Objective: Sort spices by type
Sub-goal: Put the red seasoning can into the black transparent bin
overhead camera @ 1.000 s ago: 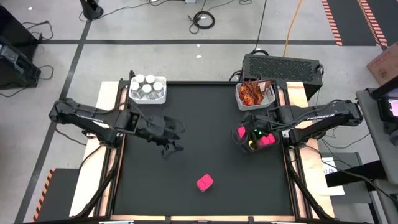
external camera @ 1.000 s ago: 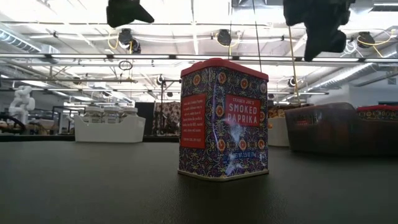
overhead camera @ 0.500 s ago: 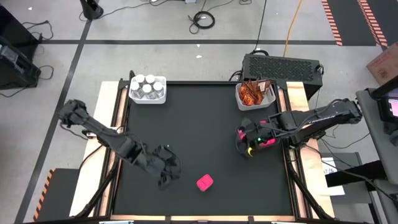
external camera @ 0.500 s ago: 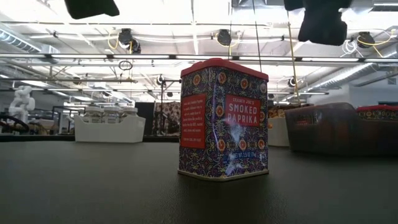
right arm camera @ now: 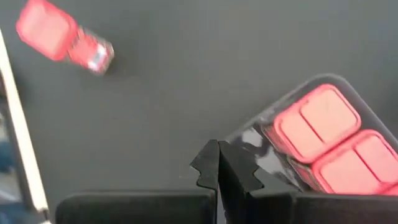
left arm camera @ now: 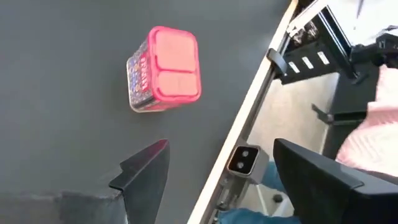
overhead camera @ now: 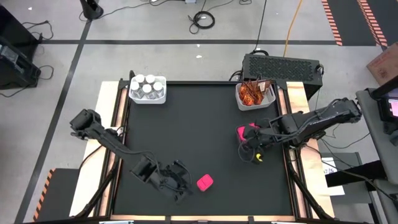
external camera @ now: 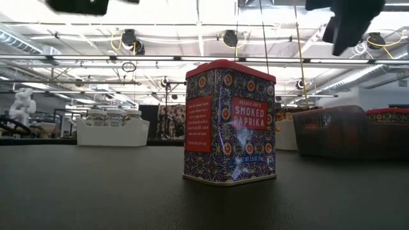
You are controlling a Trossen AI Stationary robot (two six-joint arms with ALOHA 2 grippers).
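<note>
One pink-lidded spice tin (overhead camera: 204, 182) stands upright on its base near the table's near edge; in the low view this tin (external camera: 230, 121) reads "Smoked Paprika". My left gripper (overhead camera: 185, 187) hovers open just left of it, and in the left wrist view the tin (left arm camera: 165, 68) lies ahead of the spread fingers (left arm camera: 230, 168). My right gripper (right arm camera: 217, 165) is shut and hovers just near of the dark bin (right arm camera: 261, 140), which holds more pink tins (right arm camera: 317, 118). In the high view this gripper (overhead camera: 247, 151) is at the table's right.
A white bin of white-capped jars (overhead camera: 147, 89) sits at the far left corner. A bin of orange-brown sachets (overhead camera: 255, 94) sits at the far right. The dark bin (overhead camera: 249, 132) is partly under my right arm. The black mat's middle (overhead camera: 199, 130) is bare.
My left gripper has swept from the table's left-middle toward the near edge and now sits beside the lone pink tin. My right gripper has drawn back from over the dark bin toward the near edge. The tin has kept still.
</note>
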